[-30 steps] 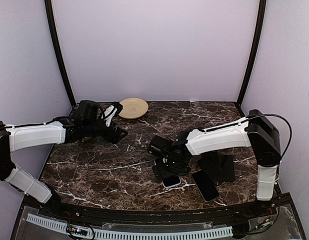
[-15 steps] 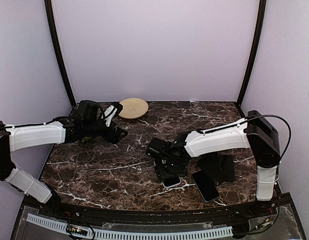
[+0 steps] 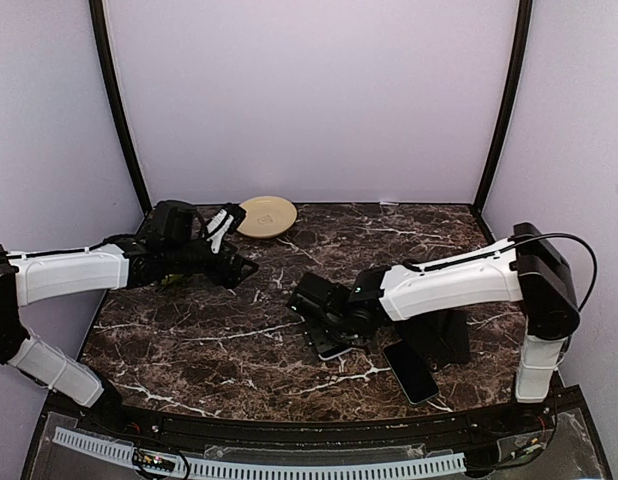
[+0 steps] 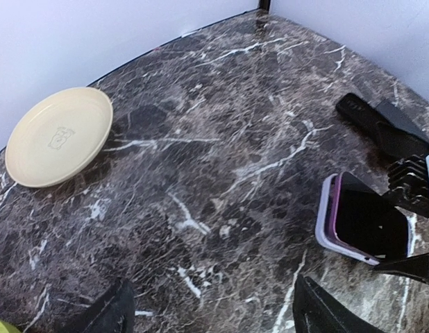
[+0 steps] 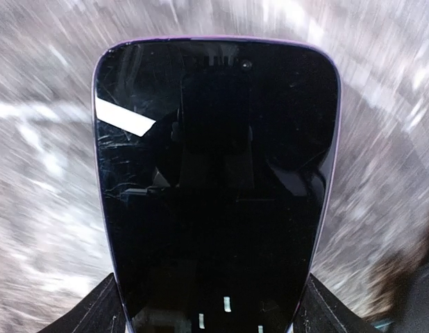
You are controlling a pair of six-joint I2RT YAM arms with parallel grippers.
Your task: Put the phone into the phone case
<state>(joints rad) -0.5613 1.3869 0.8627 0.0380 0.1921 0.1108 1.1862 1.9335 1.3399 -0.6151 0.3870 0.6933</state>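
Observation:
A phone (image 5: 214,180) with a black screen and purple edge fills the right wrist view. My right gripper (image 5: 211,309) is shut on its near end, one finger on each long side. From above, the right gripper (image 3: 327,322) covers most of the phone (image 3: 334,350), low over the table's middle. In the left wrist view the phone (image 4: 364,223) shows a pale lavender rim around it; I cannot tell if that rim is a case. My left gripper (image 4: 214,320) is open and empty over the table's back left (image 3: 239,268).
A dark flat slab (image 3: 410,371), phone or case, lies near the front right. A black stand (image 3: 441,333) sits behind it and also shows in the left wrist view (image 4: 381,125). A cream plate (image 3: 267,216) is at the back, also in the left wrist view (image 4: 58,144).
My right gripper has moved left and slightly back, taking the purple-edged phone with it. The left arm has hardly moved.

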